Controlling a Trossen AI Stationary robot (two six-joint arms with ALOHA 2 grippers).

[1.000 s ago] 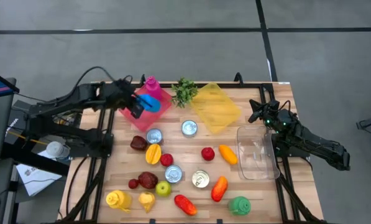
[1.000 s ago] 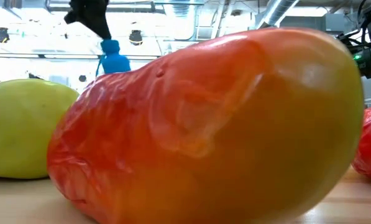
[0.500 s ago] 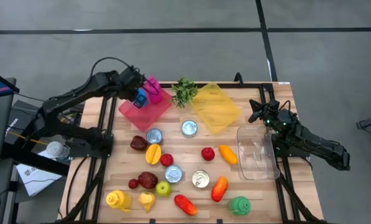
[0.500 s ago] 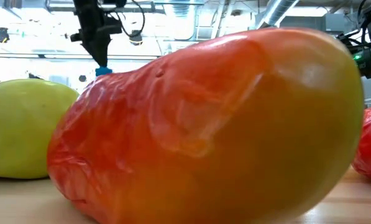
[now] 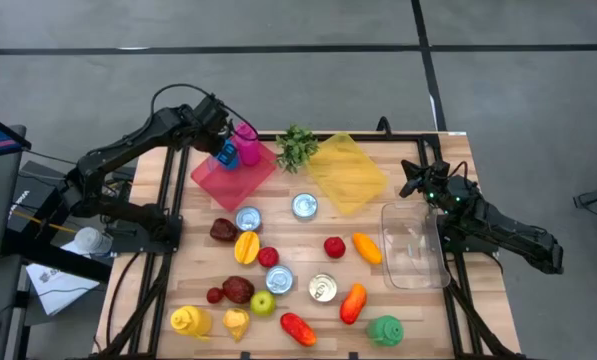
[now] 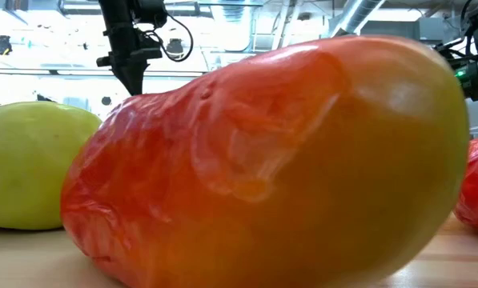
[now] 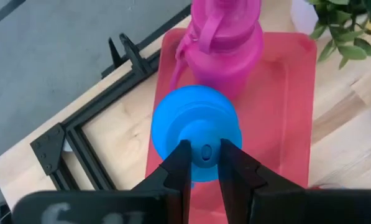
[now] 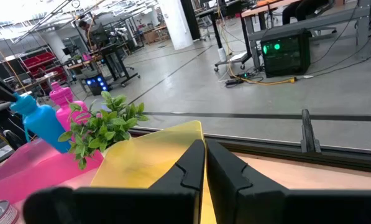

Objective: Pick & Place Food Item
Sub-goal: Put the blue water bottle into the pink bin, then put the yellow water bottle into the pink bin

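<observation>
The blue bottle [image 7: 196, 127] is held by its cap between the fingers of the left gripper [image 7: 202, 163], which are closed narrow on it. It hangs tilted over the pink tray [image 5: 230, 178] at the far left corner of the bench [image 5: 408, 310], just beside the pink bottle [image 5: 246, 144] that already stands in that tray. In the left wrist view the blue bottle sits on the near side of the pink one, very close to it, and I cannot tell if the two touch or if the blue bottle's base already rests on the tray.

The step in hand seems to be the placing of this bottle in the tray. To do it well, the arm should go straight down, with no sideways push, because the pink bottle is tall and could fall over. The fingers should open only when the base rests flat on the tray floor, and then lift straight up so the cap does not catch. The tray lies at an angle to the bench edges, so the base must stay well inside its rim.

The small plant [image 5: 297, 147] and the yellow tray [image 5: 348, 172] are further along the far edge. The right gripper [image 8: 204, 165] waits near the far right corner with its fingers closed on nothing, beside the clear box [image 5: 414, 246].
</observation>
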